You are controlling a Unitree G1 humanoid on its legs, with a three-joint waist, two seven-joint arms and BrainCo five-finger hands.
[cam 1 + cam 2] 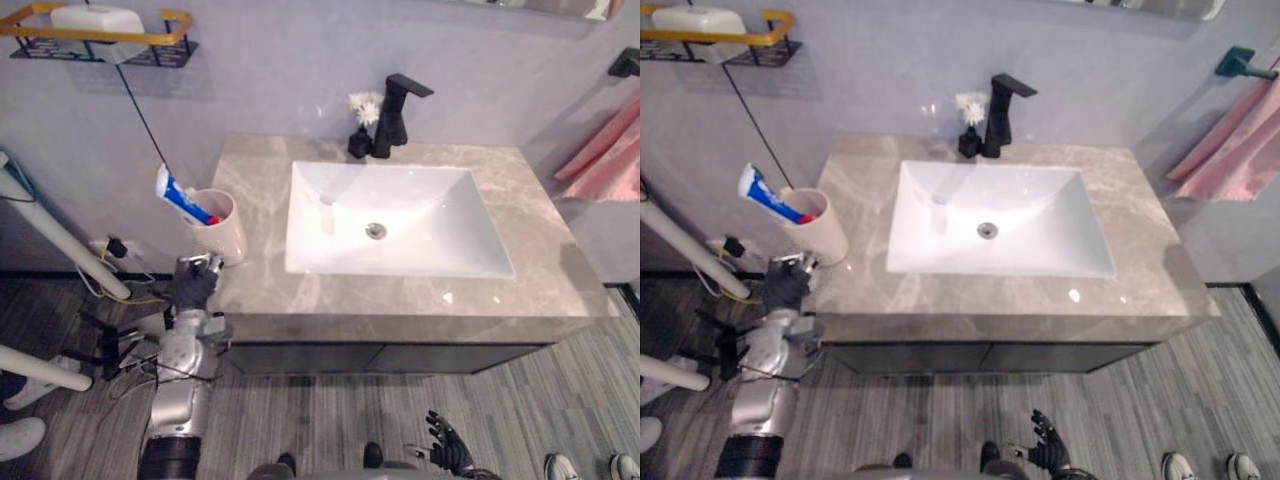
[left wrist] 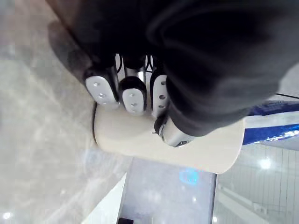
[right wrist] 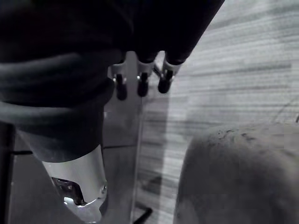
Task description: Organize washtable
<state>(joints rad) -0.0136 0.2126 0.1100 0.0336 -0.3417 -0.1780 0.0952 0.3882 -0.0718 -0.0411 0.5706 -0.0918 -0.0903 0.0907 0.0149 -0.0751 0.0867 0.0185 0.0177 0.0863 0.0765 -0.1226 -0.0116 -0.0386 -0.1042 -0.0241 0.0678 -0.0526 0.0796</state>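
Observation:
A cream cup stands at the left edge of the grey marble countertop. In it is a blue and white toothpaste tube beside something red. My left hand comes up from below at the counter's left front corner. Its fingers are curled against the lower side of the cup, with the thumb across it. My right hand hangs low over the floor in front of the cabinet, with straight fingers and nothing in it.
A white sink is set in the middle of the counter. Behind it stand a black faucet and a small black vase with a white flower. A pink towel hangs right. A wall shelf is upper left. A person's shoes show lower right.

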